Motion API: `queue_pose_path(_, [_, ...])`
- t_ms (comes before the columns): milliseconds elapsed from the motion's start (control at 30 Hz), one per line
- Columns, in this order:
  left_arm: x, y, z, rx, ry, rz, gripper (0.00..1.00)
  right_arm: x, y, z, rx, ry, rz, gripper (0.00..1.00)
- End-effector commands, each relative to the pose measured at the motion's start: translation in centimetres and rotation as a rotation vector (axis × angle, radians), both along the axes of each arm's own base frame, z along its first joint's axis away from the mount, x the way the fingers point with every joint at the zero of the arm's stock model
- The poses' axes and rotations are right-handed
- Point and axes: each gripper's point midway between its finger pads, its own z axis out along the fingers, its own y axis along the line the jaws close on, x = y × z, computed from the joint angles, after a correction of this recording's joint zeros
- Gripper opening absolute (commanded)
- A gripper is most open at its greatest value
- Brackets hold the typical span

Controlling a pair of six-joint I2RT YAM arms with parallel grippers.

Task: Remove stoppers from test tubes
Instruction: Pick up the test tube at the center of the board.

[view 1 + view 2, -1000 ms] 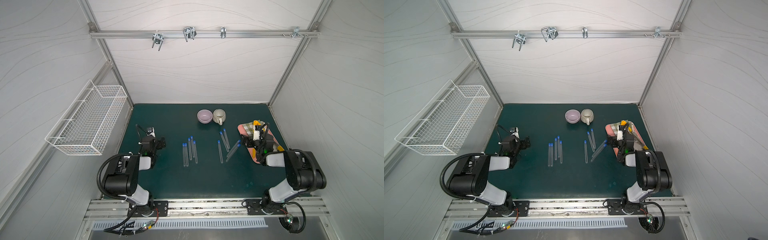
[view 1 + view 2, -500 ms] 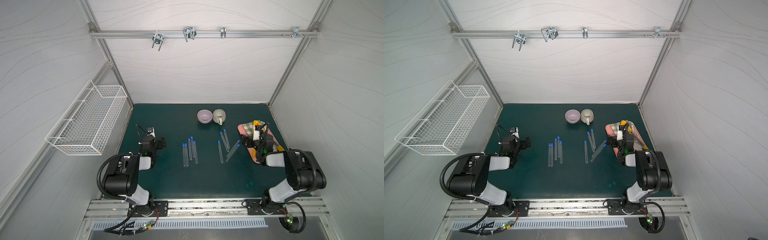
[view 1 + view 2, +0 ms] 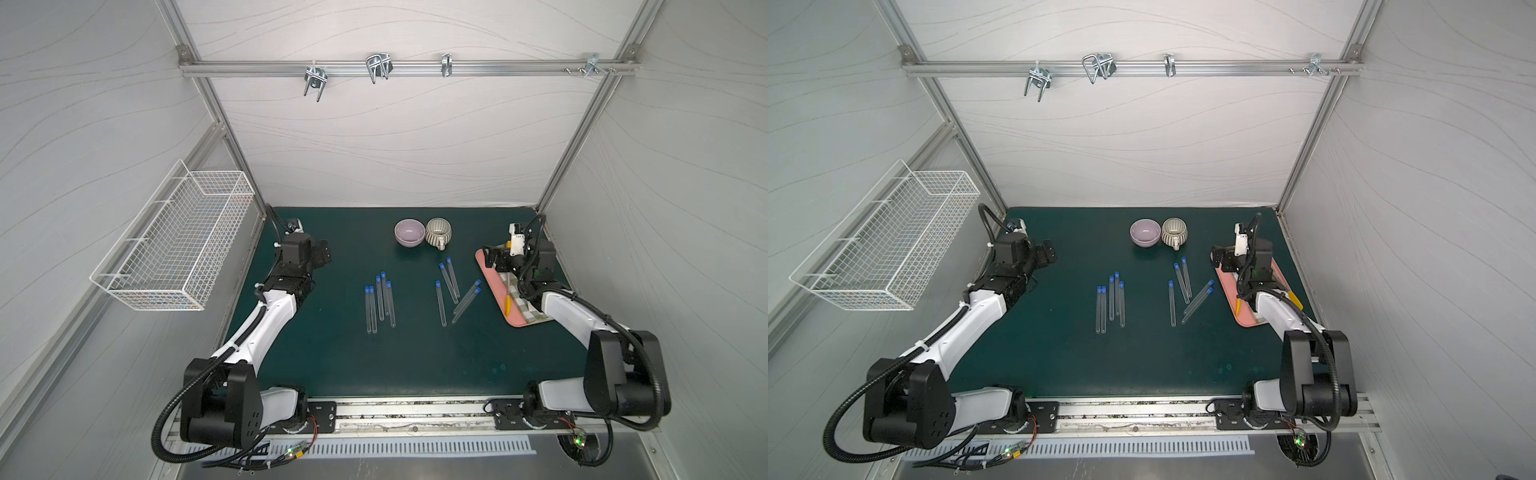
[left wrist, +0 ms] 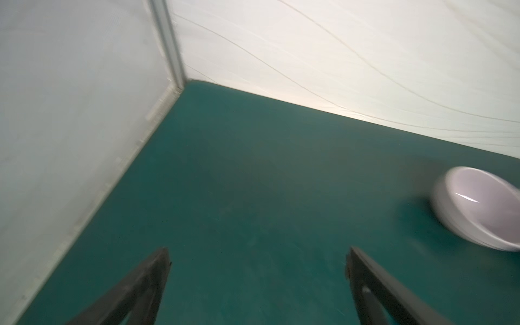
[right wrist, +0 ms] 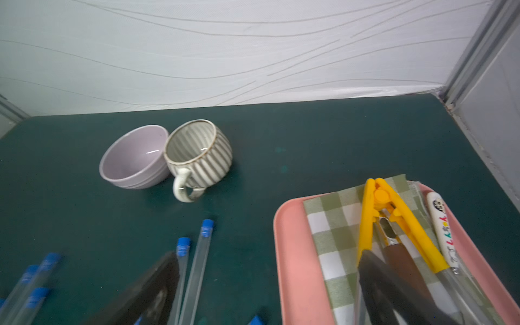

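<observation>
Your left gripper [image 4: 257, 250] and right gripper [image 5: 267, 254] have lifted and reached back.
Both gape empty; test tubes [image 3: 380, 301] lie with stoppers [image 3: 383, 274] in.

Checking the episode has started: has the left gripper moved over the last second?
Yes. The left gripper has advanced toward the back wall, ending closer to level with the purple bowl.

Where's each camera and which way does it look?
Top views: high over the near edge, looking down on the dark green table, clear test tubes, blue stoppers, both arms.
Left wrist: behind the left gripper, facing the far corner; open jaws show.
Right wrist: behind the right gripper, facing the back wall over the pink tray; open jaws show.
Shared: every view catches the lilac round bowl.
</observation>
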Motion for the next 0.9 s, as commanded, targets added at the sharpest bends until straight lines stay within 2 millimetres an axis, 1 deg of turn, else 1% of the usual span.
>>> queue_pose_path(0, [-4.7, -3.3, -3.8, -0.181, 0.32, -0.065, 0.99, -3.6, 3.0, -0.4, 0.055, 0.193, 0.078, 0.99])
queue_pose_path(67, [-6.4, -5.4, -4.2, -0.235, 0.442, -0.155, 0.97, -5.1, 4.9, 0.0, 0.068, 0.284, 0.158, 0.99])
queue_pose_path(100, [-7.2, -6.3, -4.4, -0.231, 0.48, -0.195, 0.97, -6.0, 6.1, 0.1, 0.069, 0.331, 0.215, 0.99])
queue_pose_path(133, [-8.2, -6.9, -4.7, -0.214, 0.513, -0.212, 0.97, -6.9, 7.3, 0.1, 0.065, 0.373, 0.27, 0.99])
queue_pose_path(233, [-10.6, -7.9, -5.5, -0.172, 0.601, -0.243, 0.95, -9.1, 9.9, 0.7, 0.067, 0.413, 0.383, 0.99])
queue_pose_path(300, [-12.3, -8.3, -6.1, -0.132, 0.665, -0.254, 0.94, -10.5, 10.9, 0.9, 0.102, 0.427, 0.427, 0.99])
queue_pose_path(367, [-13.3, -8.5, -6.7, -0.106, 0.705, -0.257, 0.92, -11.7, 11.3, 0.9, 0.126, 0.445, 0.455, 0.99])
queue_pose_path(467, [-13.8, -8.8, -7.5, -0.111, 0.74, -0.269, 0.89, -13.3, 12.0, 0.8, 0.136, 0.471, 0.49, 0.99])
queue_pose_path(567, [-13.4, -9.6, -8.4, -0.111, 0.758, -0.29, 0.87, -14.2, 12.5, 0.3, 0.116, 0.477, 0.51, 0.99])
queue_pose_path(700, [-12.6, -10.9, -9.8, -0.114, 0.773, -0.314, 0.84, -14.7, 12.8, -0.5, 0.123, 0.492, 0.527, 0.99])
queue_pose_path(867, [-11.7, -12.4, -11.4, -0.101, 0.787, -0.323, 0.81, -14.8, 13.5, -0.7, 0.143, 0.483, 0.557, 0.98])
